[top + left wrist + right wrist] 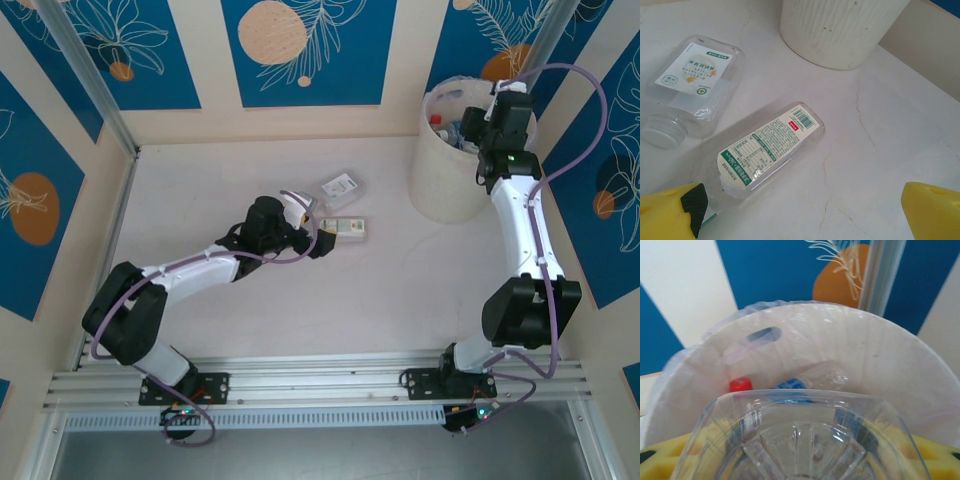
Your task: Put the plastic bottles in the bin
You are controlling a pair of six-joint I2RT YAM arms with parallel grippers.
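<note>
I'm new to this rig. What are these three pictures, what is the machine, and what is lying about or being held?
Two robot arms are bolted at a table's near edge. The overhead picture looks down on both; the other two come from a camera on each wrist. The left gripper is open, aimed at a barcode-labelled bottle, with a capped bottle beside it on the table. The right gripper holds a clear bottle over the bin, where other bottles lie.
</note>
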